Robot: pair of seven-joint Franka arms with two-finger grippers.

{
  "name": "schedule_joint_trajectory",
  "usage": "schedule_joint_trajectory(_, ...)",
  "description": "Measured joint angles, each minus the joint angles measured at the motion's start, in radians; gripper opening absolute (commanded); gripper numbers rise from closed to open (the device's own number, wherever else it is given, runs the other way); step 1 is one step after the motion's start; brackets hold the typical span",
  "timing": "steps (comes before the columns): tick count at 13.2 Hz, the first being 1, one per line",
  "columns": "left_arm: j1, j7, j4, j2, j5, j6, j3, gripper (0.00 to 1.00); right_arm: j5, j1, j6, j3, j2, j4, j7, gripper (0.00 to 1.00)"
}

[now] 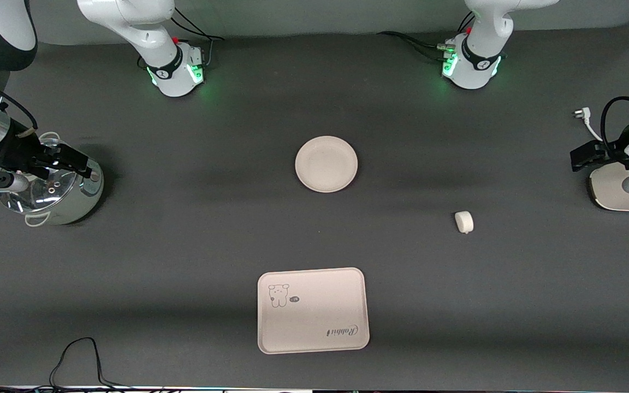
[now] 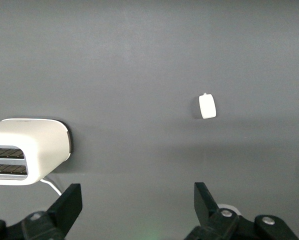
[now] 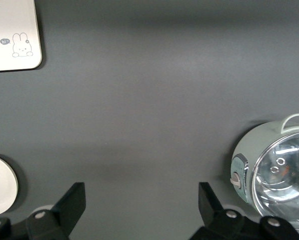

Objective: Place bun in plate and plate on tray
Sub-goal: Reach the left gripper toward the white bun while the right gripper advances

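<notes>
Fingers of the left gripper stand spread wide with nothing between them; it hangs over the toaster at the left arm's end of the table. The right gripper is likewise released and empty, held over the pot at the right arm's end.

With the plate as landmark, lying bare mid-table: the bun rests on the mat nearer the front camera than the plate and toward the left arm's end, well apart from it. The tray lies nearer the camera than the plate, also well apart, with nothing on it.

The left wrist view shows the bun and, unlike the front view, the toaster's slots. The right wrist view shows the pot's glass lid, a tray corner and the plate's edge, but no bun.
</notes>
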Motion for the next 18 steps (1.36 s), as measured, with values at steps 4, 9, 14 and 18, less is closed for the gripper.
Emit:
schedule_joint_trajectory(4, 0.001, 0.002, 0.001, 0.0, 0.0, -0.018, 0.0, 1.0, 0.005, 0.0, 0.0, -0.001, 0.006, 0.0, 0.0, 1.0)
schedule_joint_trajectory(9, -0.055, -0.015, 0.001, 0.003, -0.01, -0.02, -0.028, 1.0, 0.008, 0.01, 0.0, 0.001, 0.011, 0.0, 0.003, 1.0)
schedule_joint_trajectory(14, -0.173, -0.215, 0.0, 0.033, -0.066, -0.024, -0.044, 1.0, 0.01, 0.032, 0.016, 0.026, 0.057, 0.0, 0.014, 1.0)
schedule_joint_trajectory(18, -0.164, -0.221, -0.024, 0.047, -0.093, -0.013, -0.032, 1.0, 0.011, 0.033, 0.066, 0.048, 0.101, -0.001, 0.014, 1.0)
